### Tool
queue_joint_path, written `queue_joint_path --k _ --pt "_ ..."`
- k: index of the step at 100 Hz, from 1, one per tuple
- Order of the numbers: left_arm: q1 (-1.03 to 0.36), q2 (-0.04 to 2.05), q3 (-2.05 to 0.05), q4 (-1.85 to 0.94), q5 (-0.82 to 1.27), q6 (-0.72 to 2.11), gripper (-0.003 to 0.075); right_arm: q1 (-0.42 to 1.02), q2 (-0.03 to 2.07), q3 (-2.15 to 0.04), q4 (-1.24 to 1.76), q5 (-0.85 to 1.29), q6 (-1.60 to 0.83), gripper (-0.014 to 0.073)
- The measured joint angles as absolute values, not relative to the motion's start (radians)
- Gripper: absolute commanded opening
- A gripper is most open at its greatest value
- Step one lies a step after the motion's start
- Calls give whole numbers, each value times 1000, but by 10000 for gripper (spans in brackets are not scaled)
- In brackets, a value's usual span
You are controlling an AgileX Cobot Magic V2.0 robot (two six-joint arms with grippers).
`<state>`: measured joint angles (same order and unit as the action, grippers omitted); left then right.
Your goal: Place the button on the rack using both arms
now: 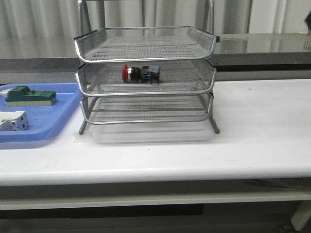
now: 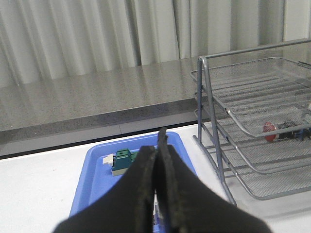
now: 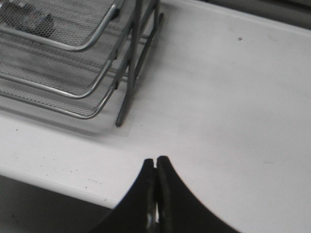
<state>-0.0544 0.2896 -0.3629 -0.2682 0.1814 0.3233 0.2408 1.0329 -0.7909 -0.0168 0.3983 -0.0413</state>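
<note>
The button (image 1: 140,73), with a red head and a black-and-blue body, lies on its side in the middle tier of the silver wire-mesh rack (image 1: 146,35). It also shows in the left wrist view (image 2: 283,132), inside the rack (image 2: 252,104). My left gripper (image 2: 159,141) is shut and empty, above the blue tray. My right gripper (image 3: 156,162) is shut and empty, over the white table near its front edge, beside the rack (image 3: 73,63). Only the tip of my right gripper shows in the front view, at the upper right edge.
A shallow blue tray (image 1: 58,114) stands left of the rack and holds a green block (image 1: 29,95) and a white block (image 1: 12,120). The green block also shows in the left wrist view (image 2: 124,160). A grey counter (image 1: 262,46) runs behind the table.
</note>
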Motion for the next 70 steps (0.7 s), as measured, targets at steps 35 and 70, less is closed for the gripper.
queue_joint_path --k 35,70 --pt "-54 290 -363 -268 181 323 -20 116 578 -521 -17 334 -41 -62" --pt "-54 290 -363 -268 181 323 -20 94 317 -425 -17 419 -41 -66"
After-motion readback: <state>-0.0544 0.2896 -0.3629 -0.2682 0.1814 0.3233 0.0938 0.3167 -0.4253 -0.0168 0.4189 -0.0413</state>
